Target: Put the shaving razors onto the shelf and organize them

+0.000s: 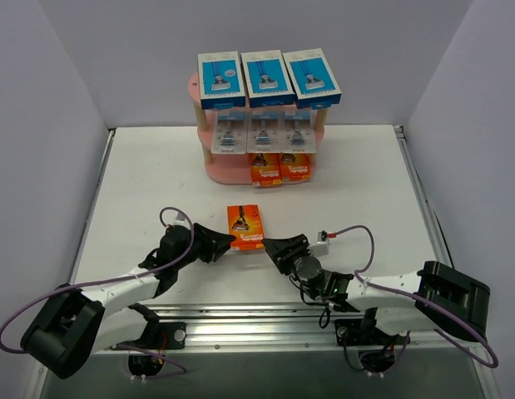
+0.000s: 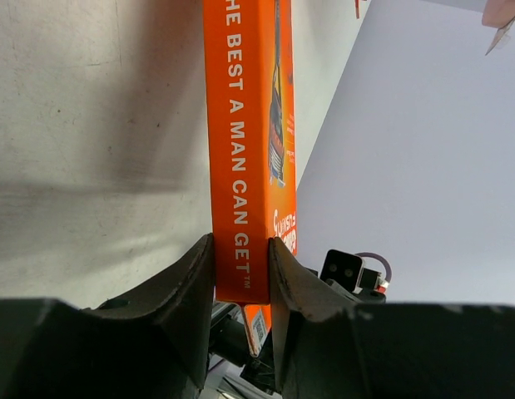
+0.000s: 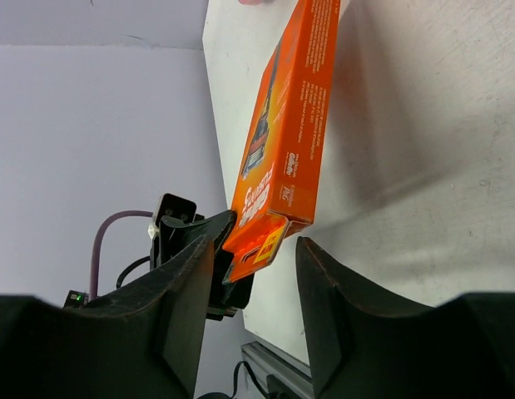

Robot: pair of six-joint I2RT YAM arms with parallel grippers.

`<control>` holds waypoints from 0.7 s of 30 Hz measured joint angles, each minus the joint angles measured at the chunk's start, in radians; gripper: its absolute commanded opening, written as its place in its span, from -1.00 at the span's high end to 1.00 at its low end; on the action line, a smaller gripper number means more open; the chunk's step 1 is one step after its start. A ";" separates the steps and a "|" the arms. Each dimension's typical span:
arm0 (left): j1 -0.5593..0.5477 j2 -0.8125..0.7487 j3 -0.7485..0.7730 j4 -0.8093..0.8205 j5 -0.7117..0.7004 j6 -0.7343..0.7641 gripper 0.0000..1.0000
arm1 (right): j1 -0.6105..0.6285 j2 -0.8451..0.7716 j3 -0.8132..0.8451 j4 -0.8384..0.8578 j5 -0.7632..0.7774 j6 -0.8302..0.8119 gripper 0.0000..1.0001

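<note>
Left side, top view: left gripper is pinching the orange pack, just below frame centre. In the left wrist view the pads are pressed flat on the two broad faces at the pack's bottom end, with the narrow printed edge facing the camera. It looks held well above the table, but I can't confirm the clearance.

Centre-right: right gripper is spread. The right wrist view shows the pack's lower corner between the jaws, near or touching the left one, with a clear gap to the right one. It carries no load.

Handling, my read:
- The pack is a light, flat, glossy printed carton, stiff along its length and crushable across the faces.
- An end pinch leaves a long lever, so it will droop or swing if moved fast.
- The slick print could slip. Hold the faces near the middle or lower third with moderate squeeze.
- Keep off the hang-tab end, which is thin.

Shelf, upper centre: smooth pink oval boards on pale round posts.
- Top tier: three blue boxes, matte carton, standing in a row.
- Middle tier: three blister packs of clear rigid plastic.
- Bottom tier: two orange cards at centre and right.

The left bottom slot looks like the one to fill. The post beside it means a tight entry, so go in face-forward.
</note>
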 measured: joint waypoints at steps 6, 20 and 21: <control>0.031 -0.059 -0.015 -0.046 0.007 0.051 0.32 | 0.000 -0.099 -0.009 -0.077 0.010 -0.005 0.08; 0.125 -0.138 -0.014 -0.244 0.115 0.315 0.73 | -0.051 -0.267 -0.062 -0.209 0.025 -0.013 0.07; 0.125 -0.148 -0.005 -0.267 0.114 0.339 0.74 | -0.065 -0.277 -0.064 -0.212 0.019 -0.016 0.07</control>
